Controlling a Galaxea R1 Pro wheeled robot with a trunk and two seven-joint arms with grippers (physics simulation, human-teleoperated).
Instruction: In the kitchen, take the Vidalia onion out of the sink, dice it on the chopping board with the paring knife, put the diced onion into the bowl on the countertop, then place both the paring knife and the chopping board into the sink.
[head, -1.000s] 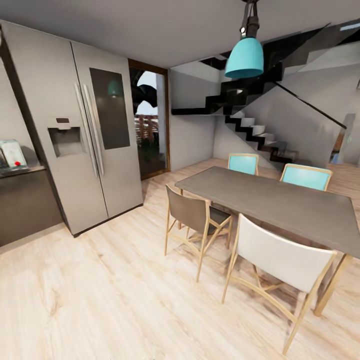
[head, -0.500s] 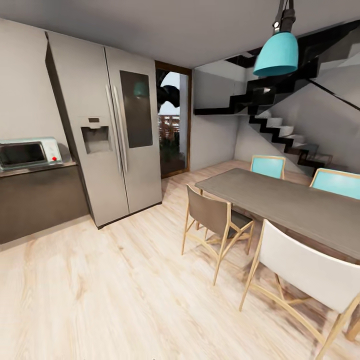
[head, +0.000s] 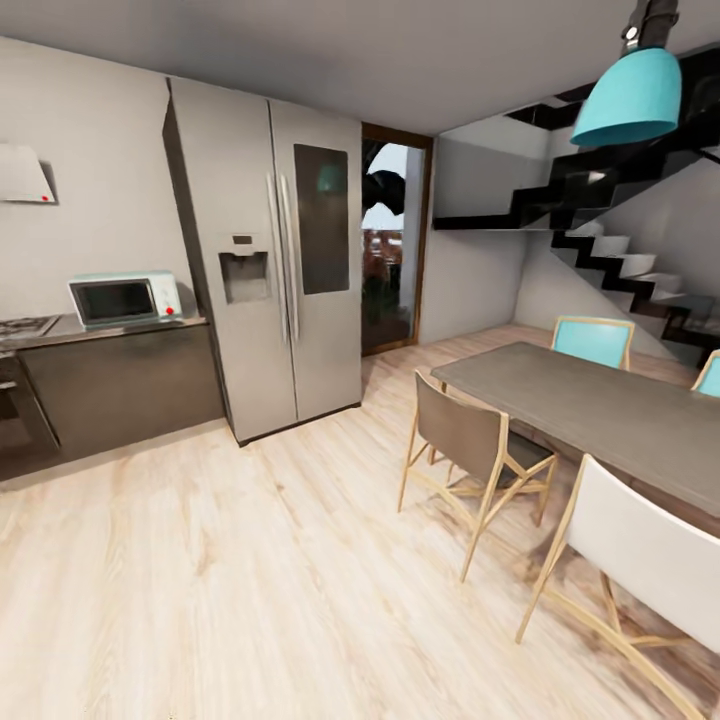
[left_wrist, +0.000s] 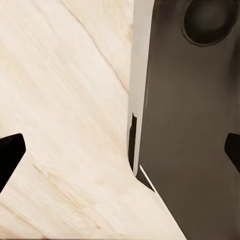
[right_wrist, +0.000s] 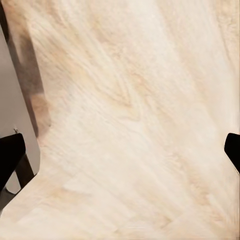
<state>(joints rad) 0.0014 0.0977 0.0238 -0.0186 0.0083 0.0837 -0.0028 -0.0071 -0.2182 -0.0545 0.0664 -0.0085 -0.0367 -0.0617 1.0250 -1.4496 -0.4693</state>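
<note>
Two grippers, left (left_wrist: 120, 150) and right (right_wrist: 120, 150), spread wide, empty, over wood floor (head: 250, 580). View swung leftward since earlier: countertop (head: 110, 328), microwave (head: 125, 299) revealed. Sink, onion unseen; approach pending.

The floor (left_wrist: 65, 100) is pale wood with long, soft grain lines. Beside it stands a dark grey-brown body (left_wrist: 195, 140) with a thin pale edge (left_wrist: 137, 75) running along the side that meets the floor — a round dark recess (left_wrist: 209, 20) sits near one end of that body. The left tool (left_wrist: 120, 152) is spread wide, one black fingertip (left_wrist: 10, 152) over the floor and the other over the dark body, nothing between them.
</note>
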